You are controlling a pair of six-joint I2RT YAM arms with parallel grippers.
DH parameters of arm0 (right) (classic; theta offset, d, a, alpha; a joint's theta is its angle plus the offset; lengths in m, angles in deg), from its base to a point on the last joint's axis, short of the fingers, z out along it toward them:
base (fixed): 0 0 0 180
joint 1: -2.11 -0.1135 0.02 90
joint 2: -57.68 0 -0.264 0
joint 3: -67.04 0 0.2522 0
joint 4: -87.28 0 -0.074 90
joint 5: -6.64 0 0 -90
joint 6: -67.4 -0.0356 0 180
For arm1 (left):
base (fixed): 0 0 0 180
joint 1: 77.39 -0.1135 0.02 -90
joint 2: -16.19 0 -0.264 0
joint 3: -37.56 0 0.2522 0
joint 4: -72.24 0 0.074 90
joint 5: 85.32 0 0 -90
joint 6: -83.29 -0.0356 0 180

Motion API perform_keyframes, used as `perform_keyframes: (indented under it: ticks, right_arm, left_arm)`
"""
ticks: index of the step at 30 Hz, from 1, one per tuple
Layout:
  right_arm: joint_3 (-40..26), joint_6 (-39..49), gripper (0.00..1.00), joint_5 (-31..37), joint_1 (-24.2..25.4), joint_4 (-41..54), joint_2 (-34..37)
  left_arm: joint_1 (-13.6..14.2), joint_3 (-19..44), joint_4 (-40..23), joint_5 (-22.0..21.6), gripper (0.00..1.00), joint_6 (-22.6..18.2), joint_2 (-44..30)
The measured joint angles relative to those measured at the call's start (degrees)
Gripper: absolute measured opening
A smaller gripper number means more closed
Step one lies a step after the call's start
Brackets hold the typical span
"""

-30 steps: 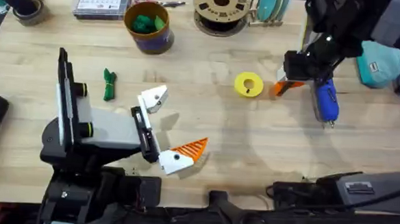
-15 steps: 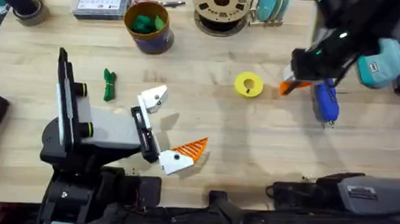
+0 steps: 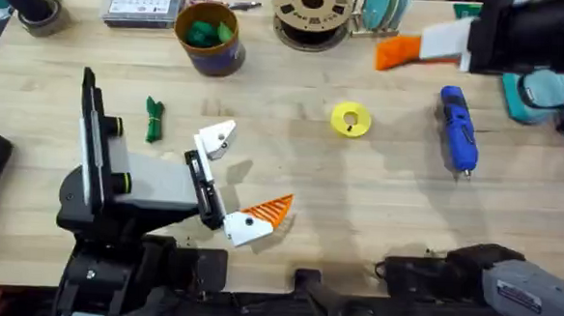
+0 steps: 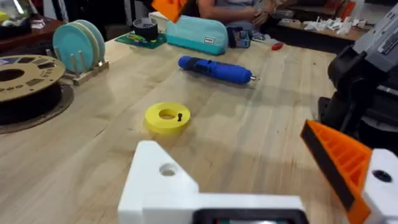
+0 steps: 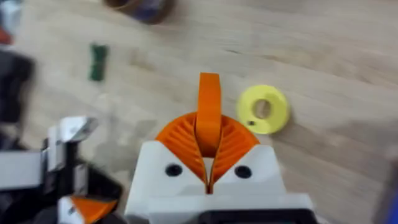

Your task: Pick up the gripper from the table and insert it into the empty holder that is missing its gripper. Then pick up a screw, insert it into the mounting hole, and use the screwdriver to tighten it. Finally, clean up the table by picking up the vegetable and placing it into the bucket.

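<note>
Hovering high above the tabletop, beyond the yellow ring and toward the spool, the right end effector pinches the loose orange gripper between its two orange pads, the wedge standing upright and poking out past the fingertips. The yellow ring lies just beside that wedge in the right wrist view, with a small dark screw resting on it by the centre hole. The blue screwdriver lies flat on the wood, to the right of the yellow ring and apart from it. The left end effector rests low, nearer than the yellow ring and to its left, spread wide and holding nothing; one finger is the bare white holder, the other carries an orange pad. The dark-green vegetable lies well to the left of the yellow ring. The bucket stands beyond the vegetable, with brighter green lumps inside it.
</note>
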Motion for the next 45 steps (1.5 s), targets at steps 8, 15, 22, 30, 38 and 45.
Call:
perform_keyframes:
  ticks: [8, 15, 22, 30, 38, 45]
  right_arm:
    - [8.1, 0.4, 0.010, -22.8, 2.6, -14.1, -0.1]
    - [20.9, -9.7, 0.010, -41.7, 3.9, -42.2, -0.1]
    - [33.0, -29.0, 0.010, -52.7, 4.1, -71.6, -0.1]
    - [34.4, -37.2, 0.010, -57.6, 1.4, -71.2, -0.1]
    - [37.0, -39.2, 0.010, -62.9, -1.6, -73.0, 2.7]
    - [37.3, -42.1, 0.010, -66.4, -2.1, -78.6, 9.4]
  left_arm:
    - [0.0, 0.0, 0.0, 0.0, 0.985, 0.0, 0.0]
    - [0.0, 0.0, 0.0, 0.0, 0.986, 0.0, 0.0]
    - [0.0, 0.0, 0.0, 0.0, 0.986, 0.0, 0.0]
    - [0.0, 0.0, 0.0, 0.0, 0.986, 0.0, 0.0]
    - [0.0, 0.0, 0.0, 0.0, 0.985, 0.0, 0.0]
    - [0.0, 0.0, 0.0, 0.0, 0.985, 0.0, 0.0]
